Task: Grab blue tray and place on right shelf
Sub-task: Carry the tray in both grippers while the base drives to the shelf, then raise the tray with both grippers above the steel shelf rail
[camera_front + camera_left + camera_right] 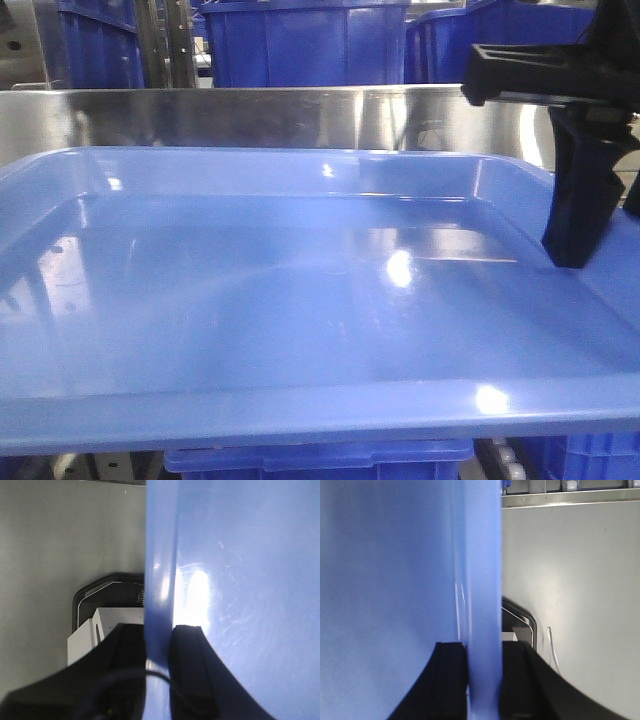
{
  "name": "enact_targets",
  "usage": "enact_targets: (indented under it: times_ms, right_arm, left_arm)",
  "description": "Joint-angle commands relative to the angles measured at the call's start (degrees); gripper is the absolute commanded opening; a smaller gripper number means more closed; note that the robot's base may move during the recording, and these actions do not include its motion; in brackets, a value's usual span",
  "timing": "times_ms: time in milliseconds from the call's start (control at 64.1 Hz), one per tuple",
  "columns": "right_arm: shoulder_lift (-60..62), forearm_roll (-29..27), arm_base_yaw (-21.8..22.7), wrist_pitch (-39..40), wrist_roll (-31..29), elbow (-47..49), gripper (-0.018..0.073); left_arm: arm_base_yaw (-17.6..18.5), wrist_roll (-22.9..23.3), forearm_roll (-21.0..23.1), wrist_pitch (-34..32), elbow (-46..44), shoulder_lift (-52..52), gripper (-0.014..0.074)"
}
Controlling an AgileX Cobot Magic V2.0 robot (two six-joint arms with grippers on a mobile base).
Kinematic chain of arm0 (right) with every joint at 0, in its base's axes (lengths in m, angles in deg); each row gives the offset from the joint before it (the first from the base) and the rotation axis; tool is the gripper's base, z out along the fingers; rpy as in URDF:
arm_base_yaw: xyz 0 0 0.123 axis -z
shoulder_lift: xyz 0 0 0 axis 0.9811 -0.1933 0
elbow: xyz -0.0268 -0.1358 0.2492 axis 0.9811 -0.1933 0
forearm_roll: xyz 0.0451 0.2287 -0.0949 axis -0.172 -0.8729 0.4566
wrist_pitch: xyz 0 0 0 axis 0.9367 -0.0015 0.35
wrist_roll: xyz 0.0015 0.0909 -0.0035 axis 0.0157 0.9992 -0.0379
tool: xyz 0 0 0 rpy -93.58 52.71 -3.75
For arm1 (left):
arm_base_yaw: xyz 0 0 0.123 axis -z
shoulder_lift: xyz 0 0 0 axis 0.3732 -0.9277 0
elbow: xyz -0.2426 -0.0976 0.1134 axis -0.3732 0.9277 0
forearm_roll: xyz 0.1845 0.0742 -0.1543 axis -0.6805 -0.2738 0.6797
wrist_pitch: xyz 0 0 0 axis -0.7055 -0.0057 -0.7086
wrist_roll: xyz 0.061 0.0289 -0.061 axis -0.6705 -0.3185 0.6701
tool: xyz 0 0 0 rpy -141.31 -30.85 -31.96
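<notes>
In the front view the blue tray [250, 300] fills nearly the whole picture, level and open side up, its glossy floor catching spots of light. Its far rim lies across the shiny front rail of the right shelf [250, 115]. We cannot tell whether it touches the rail. Behind the rail stand dark blue bins [300, 40], and another bin [320, 460] shows under the tray's near rim.

This view shows only the right claw [590, 250], with one black finger [575, 200] reaching down inside the tray at the right rim. The left claw is outside this picture.

The wrist views give us what the front view hides. In the left wrist view, the left claw [159, 650] is clamped on the tray's rim, one finger on each face of the wall. In the right wrist view, the right claw [484, 680] pinches the opposite rim in the same way. Both show grey floor [60, 555] beside the tray's edge.
</notes>
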Motion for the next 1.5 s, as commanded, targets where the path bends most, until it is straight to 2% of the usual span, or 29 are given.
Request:
enact_targets:
  times_ms: [0,1341,1482]
  right_arm:
    - [1.74,-1.57,0.13,3.54,0.43,1.70,0.0168]
    - [1.74,-1.57,0.13,3.86,0.43,1.70,0.0168]
    - [1.69,-1.57,0.13,3.92,0.43,1.70,0.0168]
  left_arm:
    - [0.48,0.14,5.27,-2.13,-2.01,1.21,-0.0010]
    - [0.48,0.14,5.27,-2.25,-2.01,1.21,-0.0010]
    - [0.48,0.14,5.26,-4.27,-2.01,1.21,-0.0010]
